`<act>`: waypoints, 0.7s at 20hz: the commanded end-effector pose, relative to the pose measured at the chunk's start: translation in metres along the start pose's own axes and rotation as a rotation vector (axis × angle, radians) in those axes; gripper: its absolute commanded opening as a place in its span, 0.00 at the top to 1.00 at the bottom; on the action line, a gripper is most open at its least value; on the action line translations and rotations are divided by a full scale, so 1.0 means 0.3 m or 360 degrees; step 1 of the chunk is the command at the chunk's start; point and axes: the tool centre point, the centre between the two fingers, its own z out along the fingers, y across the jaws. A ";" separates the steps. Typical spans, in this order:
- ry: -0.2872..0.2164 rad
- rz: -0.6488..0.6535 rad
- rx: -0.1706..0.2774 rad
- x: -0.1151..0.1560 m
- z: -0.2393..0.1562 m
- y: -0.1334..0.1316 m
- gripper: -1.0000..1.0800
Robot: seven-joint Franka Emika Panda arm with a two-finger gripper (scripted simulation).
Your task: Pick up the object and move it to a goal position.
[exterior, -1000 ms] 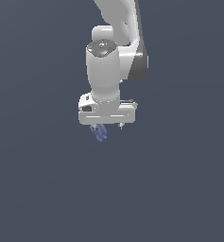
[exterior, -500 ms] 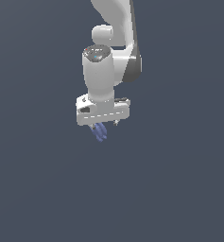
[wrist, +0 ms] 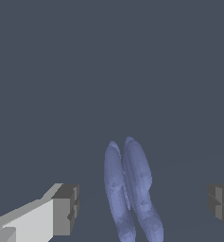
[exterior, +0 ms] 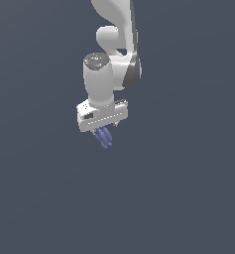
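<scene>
The object (exterior: 104, 137) is a small periwinkle-blue, lumpy item with long finger-like lobes. In the exterior view it shows just below the white gripper (exterior: 106, 128), between its two short fingers. The wrist view shows the object (wrist: 132, 189) lying lengthwise between the two fingertips of the gripper (wrist: 142, 206). There is a clear gap on each side, so neither finger touches it. The gripper is open around the object.
The white arm (exterior: 118, 34) comes down from the top of the exterior view. Everything around it is a plain dark grey-blue surface, with no other objects or edges in view.
The gripper has drifted slightly toward the exterior view's left and its wrist has turned a little. The object stays at about the same spot under it.
</scene>
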 end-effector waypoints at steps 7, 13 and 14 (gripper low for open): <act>-0.0035 -0.0236 0.0008 -0.089 0.045 0.004 0.04; -0.0046 -0.0317 0.0012 -0.119 0.060 0.004 0.04; -0.0047 -0.0324 0.0013 -0.122 0.062 0.003 0.04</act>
